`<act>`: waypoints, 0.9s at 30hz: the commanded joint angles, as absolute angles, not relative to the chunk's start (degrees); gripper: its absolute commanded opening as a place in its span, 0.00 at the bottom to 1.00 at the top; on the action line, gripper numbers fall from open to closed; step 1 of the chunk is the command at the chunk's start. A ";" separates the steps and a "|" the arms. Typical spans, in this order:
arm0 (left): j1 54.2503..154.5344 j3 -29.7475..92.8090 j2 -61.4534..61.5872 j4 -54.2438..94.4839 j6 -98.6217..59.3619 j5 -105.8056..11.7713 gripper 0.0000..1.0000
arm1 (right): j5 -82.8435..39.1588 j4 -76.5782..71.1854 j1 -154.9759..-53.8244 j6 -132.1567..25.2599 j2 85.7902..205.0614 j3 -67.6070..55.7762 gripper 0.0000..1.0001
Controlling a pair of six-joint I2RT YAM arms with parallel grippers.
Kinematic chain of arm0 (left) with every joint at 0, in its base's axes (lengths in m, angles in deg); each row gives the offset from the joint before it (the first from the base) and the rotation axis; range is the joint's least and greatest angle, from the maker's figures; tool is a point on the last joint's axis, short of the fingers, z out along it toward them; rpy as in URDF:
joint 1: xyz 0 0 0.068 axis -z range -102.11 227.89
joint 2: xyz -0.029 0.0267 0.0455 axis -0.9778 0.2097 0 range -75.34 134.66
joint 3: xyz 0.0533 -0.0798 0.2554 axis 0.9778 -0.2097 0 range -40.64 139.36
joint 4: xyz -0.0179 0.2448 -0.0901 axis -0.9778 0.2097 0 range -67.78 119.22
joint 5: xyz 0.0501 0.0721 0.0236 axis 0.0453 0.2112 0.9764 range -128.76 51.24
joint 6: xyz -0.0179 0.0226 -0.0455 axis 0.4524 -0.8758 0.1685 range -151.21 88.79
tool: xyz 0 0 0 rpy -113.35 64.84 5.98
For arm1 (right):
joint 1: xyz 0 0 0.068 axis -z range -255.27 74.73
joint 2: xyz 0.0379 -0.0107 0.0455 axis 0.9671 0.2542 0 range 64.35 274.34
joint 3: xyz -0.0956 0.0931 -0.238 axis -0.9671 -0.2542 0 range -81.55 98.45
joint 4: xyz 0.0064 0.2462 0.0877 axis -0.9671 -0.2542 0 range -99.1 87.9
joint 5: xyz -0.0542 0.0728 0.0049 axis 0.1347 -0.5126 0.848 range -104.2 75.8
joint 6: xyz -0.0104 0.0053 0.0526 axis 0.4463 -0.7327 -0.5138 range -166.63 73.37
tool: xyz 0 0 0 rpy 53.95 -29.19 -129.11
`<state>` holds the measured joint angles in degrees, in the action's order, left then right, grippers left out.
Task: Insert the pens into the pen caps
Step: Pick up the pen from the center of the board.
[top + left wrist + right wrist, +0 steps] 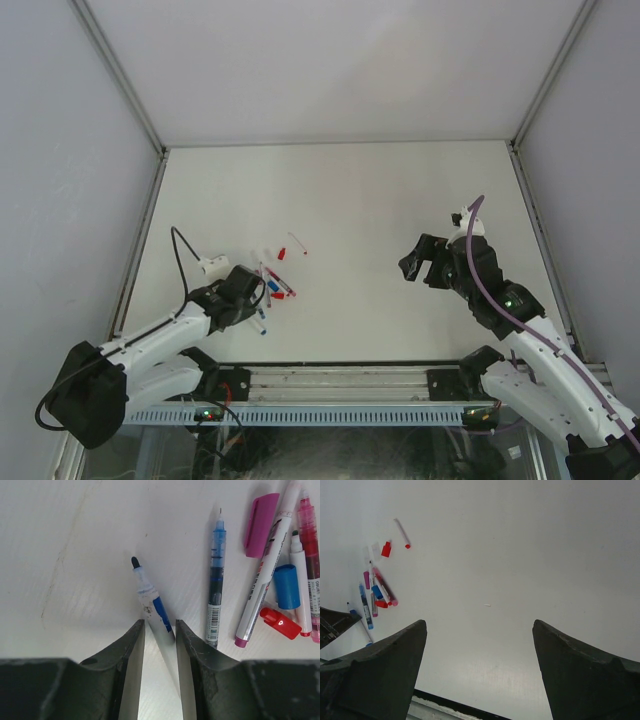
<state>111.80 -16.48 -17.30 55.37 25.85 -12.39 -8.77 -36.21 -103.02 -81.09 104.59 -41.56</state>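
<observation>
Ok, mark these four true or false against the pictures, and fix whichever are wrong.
1. The uncapped blue-and-white pen with the dark tip lies between the fingers of the left gripper. True.
2. The right gripper holds a pen. False: its jaws stand wide open and empty above the white table.
3. The magenta plastic cap is pushed onto a pen. False: it lies loose beside the white-barrelled pen with the magenta end.
4. The small red plastic cap lies loose, not on any pen. True.
</observation>
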 commanded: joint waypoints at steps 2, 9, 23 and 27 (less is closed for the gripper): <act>112.09 -18.07 -16.62 52.79 27.08 -12.82 0.34 | -8.99 -33.86 -102.99 -81.63 104.33 -41.53 0.87; 112.09 -18.22 -15.71 52.45 27.62 -12.76 0.45 | -9.41 -33.09 -102.98 -81.44 104.49 -41.47 0.87; 112.09 -17.94 -17.74 53.18 27.24 -11.89 0.30 | -9.63 -33.22 -102.97 -81.32 103.72 -41.47 0.86; 112.09 -18.38 -19.58 53.81 27.50 -11.35 0.21 | -9.44 -33.55 -103.02 -81.43 103.36 -41.46 0.86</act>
<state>111.87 -16.85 -17.36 53.05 26.72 -12.10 -9.38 -36.17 -103.02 -81.07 104.35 -41.56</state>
